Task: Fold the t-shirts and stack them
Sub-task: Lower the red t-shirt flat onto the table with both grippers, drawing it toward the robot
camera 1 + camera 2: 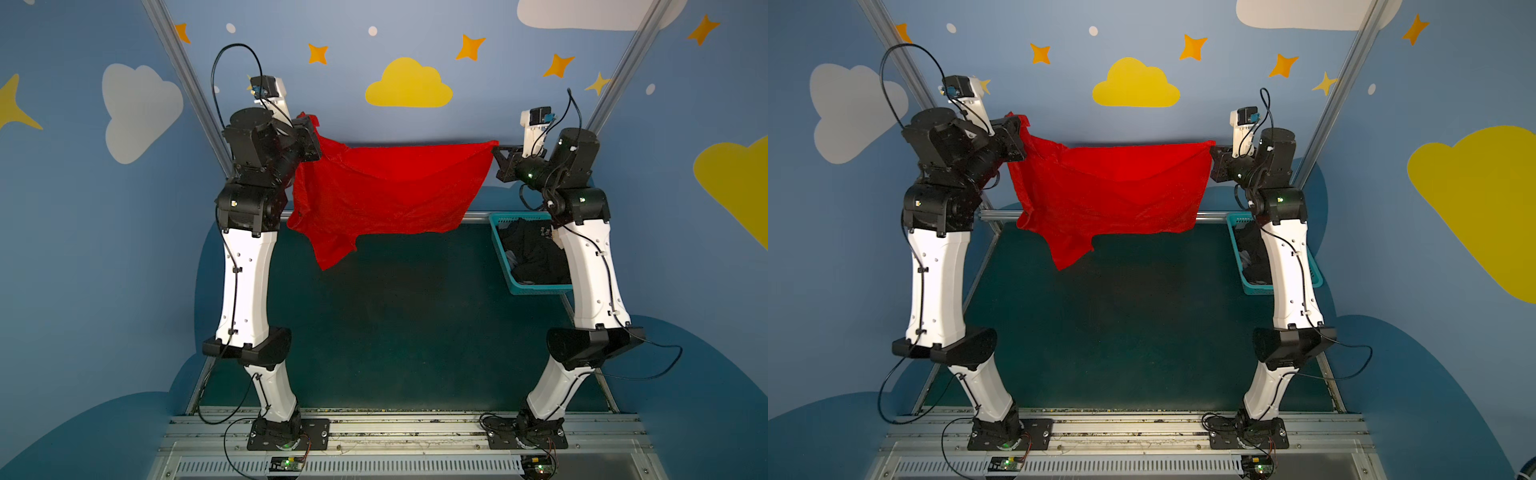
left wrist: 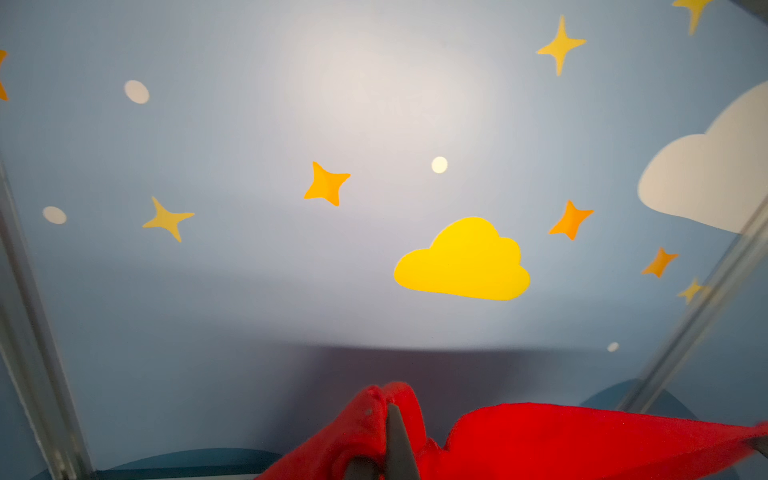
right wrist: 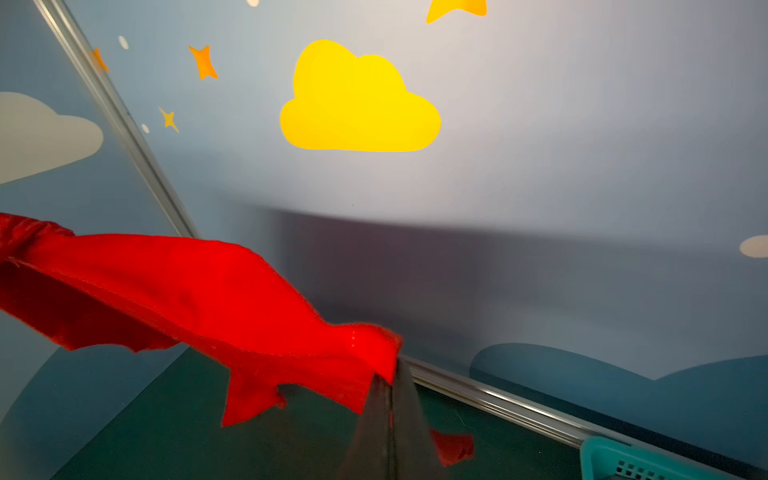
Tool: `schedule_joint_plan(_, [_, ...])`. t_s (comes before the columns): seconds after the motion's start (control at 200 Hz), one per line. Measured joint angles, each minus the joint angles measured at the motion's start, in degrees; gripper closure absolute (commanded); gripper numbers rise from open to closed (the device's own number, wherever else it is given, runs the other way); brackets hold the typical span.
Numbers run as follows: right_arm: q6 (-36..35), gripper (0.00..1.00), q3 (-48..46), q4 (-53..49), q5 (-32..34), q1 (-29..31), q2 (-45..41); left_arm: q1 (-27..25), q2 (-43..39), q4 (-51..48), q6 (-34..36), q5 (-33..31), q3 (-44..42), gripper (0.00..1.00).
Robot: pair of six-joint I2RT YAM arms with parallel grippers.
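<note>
Red t-shirt (image 1: 390,187) aloft above table (image 1: 415,332)

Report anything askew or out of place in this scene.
The red t-shirt hangs lopsided between the left gripper and right gripper: it is bunched at the left, and a flap droops lower there. Nothing else stands out.

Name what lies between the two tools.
Only the red t-shirt spans that stretch, pinched by the left tool and the right tool, as seen in both top views.

soft matt red cloth t-shirt (image 1: 386,195), teal plastic lattice basket (image 1: 540,289), matt dark table top (image 1: 415,332)
</note>
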Motion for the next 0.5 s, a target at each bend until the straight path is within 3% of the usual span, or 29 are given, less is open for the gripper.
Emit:
schedule_joint_plan(0.08, [0.00,1.00,-9.77,2.69,-1.77,0.31,-5.66,-0.28,-7.74,0.76,-0.72,4.04,-12.39,0.95])
schedule_joint_plan(0.17, [0.07,1.00,-24.46,6.97,-3.23,1.11,-13.35,-1.64,-19.71,5.46,-1.86,5.81,-33.86,0.95])
schedule_joint_plan(0.335, [0.46,1.00,-49.88,11.87,-3.63,4.17,-24.61,-7.52,-39.87,11.69,-5.90,3.58,-70.05,0.95])
schedule_joint_plan(0.501, [2.10,1.00,-67.23,10.60,-0.48,6.01,-28.41,-15.89,-51.12,13.42,-12.37,-2.12,-93.48,0.95])
